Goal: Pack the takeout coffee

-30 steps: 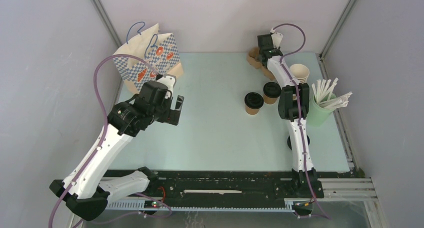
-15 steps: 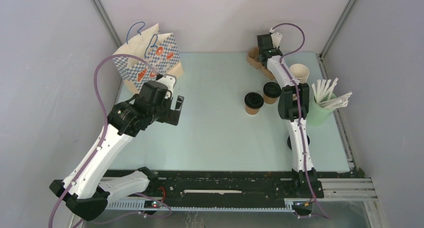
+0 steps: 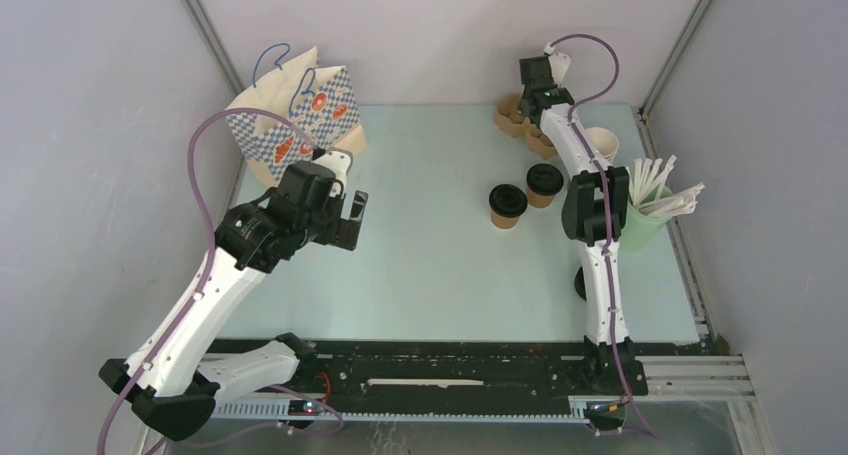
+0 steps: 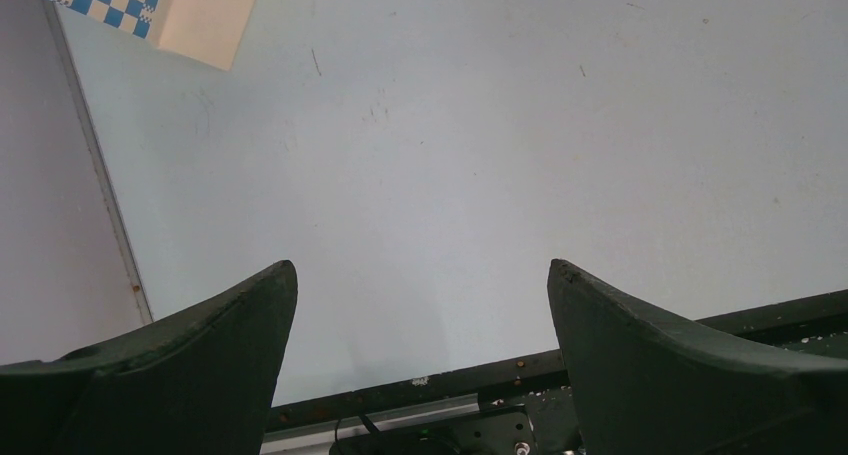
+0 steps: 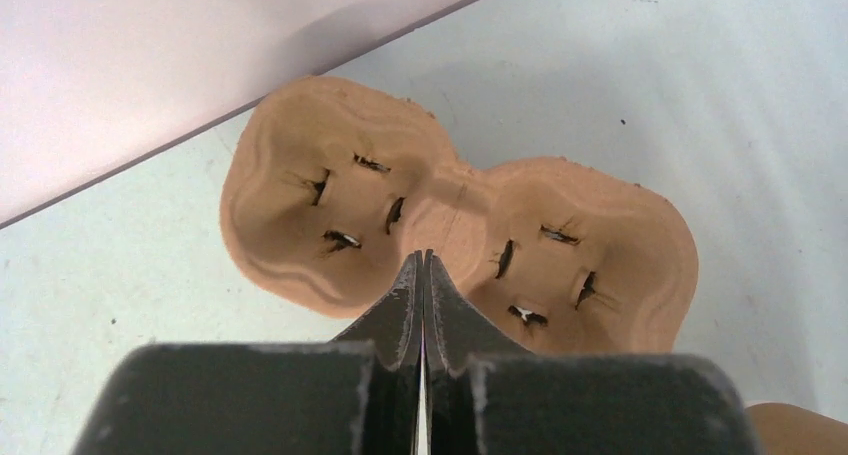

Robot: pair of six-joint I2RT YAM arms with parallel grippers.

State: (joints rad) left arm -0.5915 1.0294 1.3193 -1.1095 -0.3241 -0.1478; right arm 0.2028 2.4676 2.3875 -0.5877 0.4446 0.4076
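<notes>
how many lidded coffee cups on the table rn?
2. The nearer lidded cup stands mid-table, right of centre. The farther lidded cup sits just behind and to the right of it, close beside the right arm. That arm may hide others.

We see a pale mint tabletop [image 3: 430,275]. At upper left, the paper bag [image 3: 300,115] has blue-and-white checks, orange-red motifs and cream sides. The left coffee cup [image 3: 507,206] and the right coffee cup [image 3: 543,183] are kraft brown with black lids. The pulp cup carrier [image 5: 330,205] is tan. At right, a light green tumbler [image 3: 640,230] holds white straws [image 3: 655,187]. The left arm [image 3: 210,295] and right arm [image 3: 600,275] are white and black, with purple cables [image 3: 197,175].
</notes>
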